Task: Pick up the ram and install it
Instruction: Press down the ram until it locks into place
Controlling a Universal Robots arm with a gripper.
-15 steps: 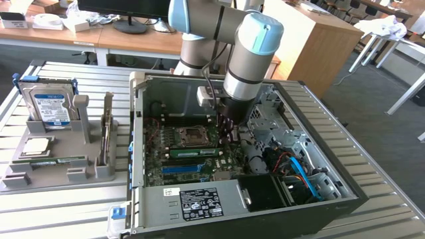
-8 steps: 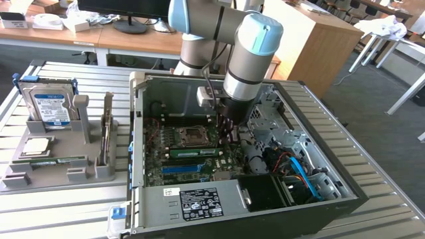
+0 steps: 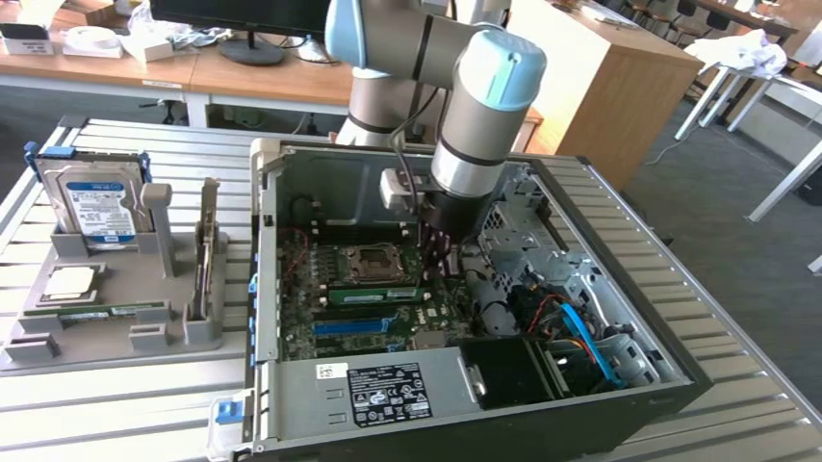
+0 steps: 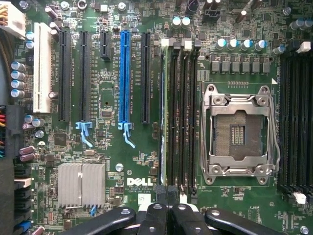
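Observation:
The ram [image 4: 165, 117] stands edge-on in the memory slot beside the empty processor socket [image 4: 239, 129], on the side towards the blue card slot [image 4: 125, 78]. In the exterior view the ram [image 3: 372, 293] is a green strip on the motherboard inside the open computer case [image 3: 276, 289]. My gripper [image 4: 168, 213] is shut, its black fingers [image 4: 155, 218] pressed together and in line with the ram's length. From outside, the gripper [image 3: 437, 252] hangs low over the board, just beside the ram. I cannot tell whether the fingers touch it.
A grey holder [image 3: 110, 337] left of the case carries a silver-and-blue hard drive [image 3: 96, 202], a square silver processor chip [image 3: 71, 281] and another thin green stick [image 3: 103, 310]. Case walls, a drive cage [image 3: 526, 231] and cables [image 3: 578, 327] hem in the arm.

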